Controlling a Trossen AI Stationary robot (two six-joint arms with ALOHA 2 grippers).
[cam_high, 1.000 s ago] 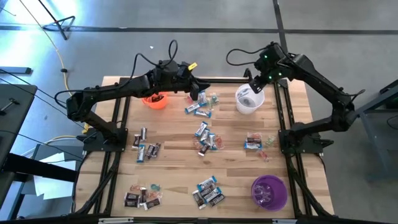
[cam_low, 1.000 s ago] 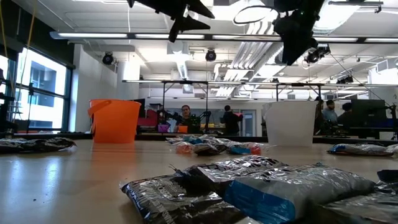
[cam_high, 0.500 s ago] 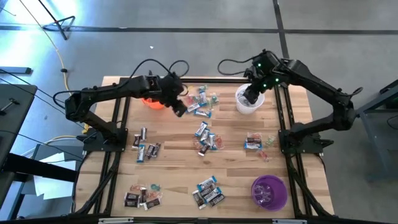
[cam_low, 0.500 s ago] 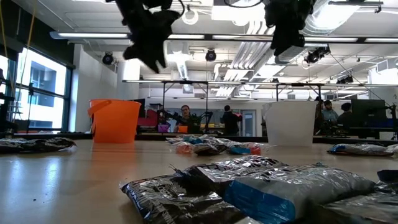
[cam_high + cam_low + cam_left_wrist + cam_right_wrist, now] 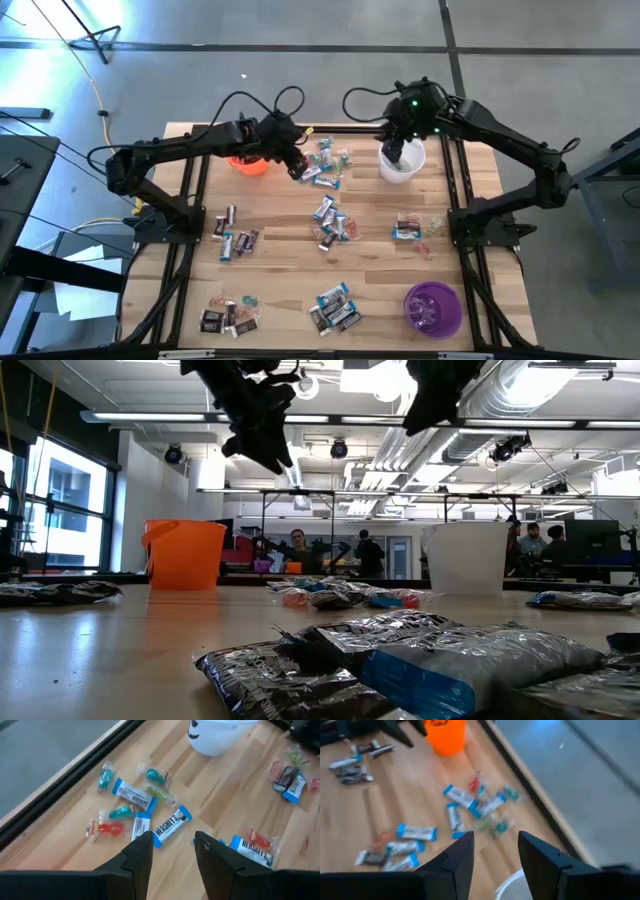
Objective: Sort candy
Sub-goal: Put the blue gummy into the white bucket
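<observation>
The candy lies in several small heaps on the wooden table; the far heap [image 5: 325, 165] is mostly blue-and-white bars with a few teal and red pieces [image 5: 170, 826]. My left gripper [image 5: 297, 166] hangs open above the left edge of that heap, tipped down toward it, between the orange cup [image 5: 248, 162] and the candy; nothing is between its fingers [image 5: 172, 845]. My right gripper [image 5: 396, 150] hangs open above the far-left rim of the white cup [image 5: 402, 165], also slanting down, and is empty [image 5: 495, 847]. In the low view both stand well above the table.
A purple cup [image 5: 432, 308] stands at the near right. More candy heaps lie mid-table [image 5: 330, 222], at the left [image 5: 235, 238], at the right [image 5: 410, 230] and along the near edge [image 5: 335, 308] [image 5: 228, 315]. People stand in the room beyond the table [image 5: 298, 545].
My left gripper has drawn back toward the table's left from over the far candy heap, sunk a little and tipped from nearly level to slanting down. My right gripper has swung toward the table's left, across the white cup's far rim, and turned with it. No candy has moved.
</observation>
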